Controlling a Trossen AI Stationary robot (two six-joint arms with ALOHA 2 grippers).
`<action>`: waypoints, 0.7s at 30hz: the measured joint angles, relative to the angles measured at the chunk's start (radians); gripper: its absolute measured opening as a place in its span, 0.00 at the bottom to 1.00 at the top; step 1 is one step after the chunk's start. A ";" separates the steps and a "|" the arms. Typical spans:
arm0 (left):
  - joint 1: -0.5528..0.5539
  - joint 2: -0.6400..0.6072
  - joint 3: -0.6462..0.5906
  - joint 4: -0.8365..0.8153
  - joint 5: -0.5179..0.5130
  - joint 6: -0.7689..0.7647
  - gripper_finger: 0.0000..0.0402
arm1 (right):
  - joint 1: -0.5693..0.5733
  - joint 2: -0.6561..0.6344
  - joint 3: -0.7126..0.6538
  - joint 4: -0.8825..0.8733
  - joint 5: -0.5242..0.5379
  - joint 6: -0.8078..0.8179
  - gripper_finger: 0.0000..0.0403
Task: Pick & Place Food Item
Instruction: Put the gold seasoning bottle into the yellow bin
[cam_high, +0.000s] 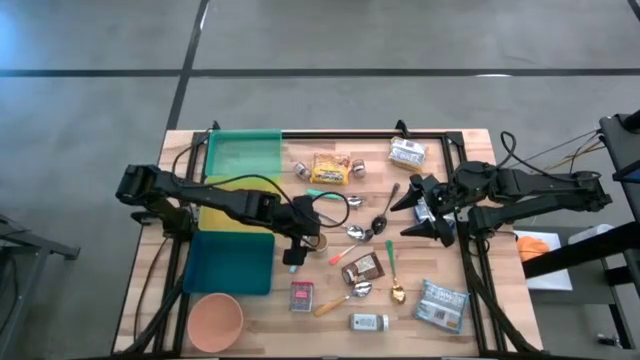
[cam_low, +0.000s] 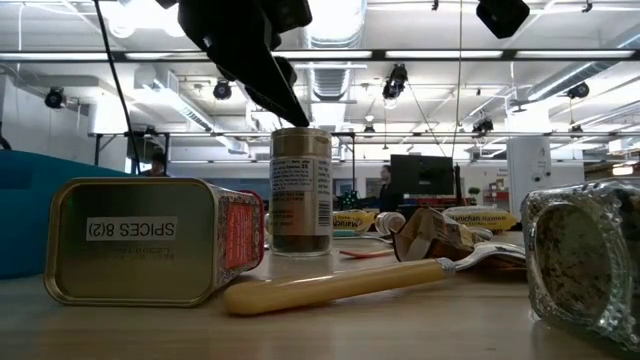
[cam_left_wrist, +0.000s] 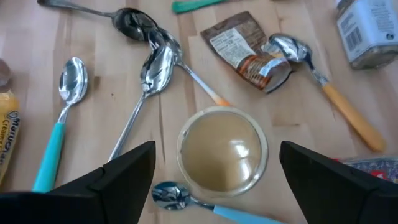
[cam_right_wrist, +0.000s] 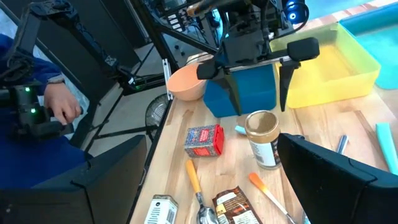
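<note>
The left end effector (cam_high: 297, 243) hangs wide open and empty directly above the upright spice jar (cam_left_wrist: 222, 148), one finger to either side of its lid, not touching. Spoons (cam_left_wrist: 155, 62) crowd close around the jar; a teal bin (cam_high: 235, 262) sits just beside it. The right end effector (cam_high: 418, 213) waits open and empty over the tabletop's (cam_high: 490, 310) far right part.

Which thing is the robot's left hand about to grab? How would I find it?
Start at the blue tray on the table's left side. Just right of it, under the open left end effector, stands a small jar with a tan lid. It alone stands upright among spoons and packets lying flat.
</note>
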 joint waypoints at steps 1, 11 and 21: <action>0.000 0.000 -0.002 0.002 0.003 -0.009 0.87 | 0.000 0.000 0.000 0.000 0.000 0.000 0.89; -0.001 0.000 -0.053 0.114 0.032 -0.024 0.87 | 0.000 0.000 0.000 0.000 -0.001 0.000 0.89; -0.002 -0.001 -0.063 0.125 0.040 -0.023 0.87 | 0.000 0.000 0.000 0.000 -0.002 0.000 0.89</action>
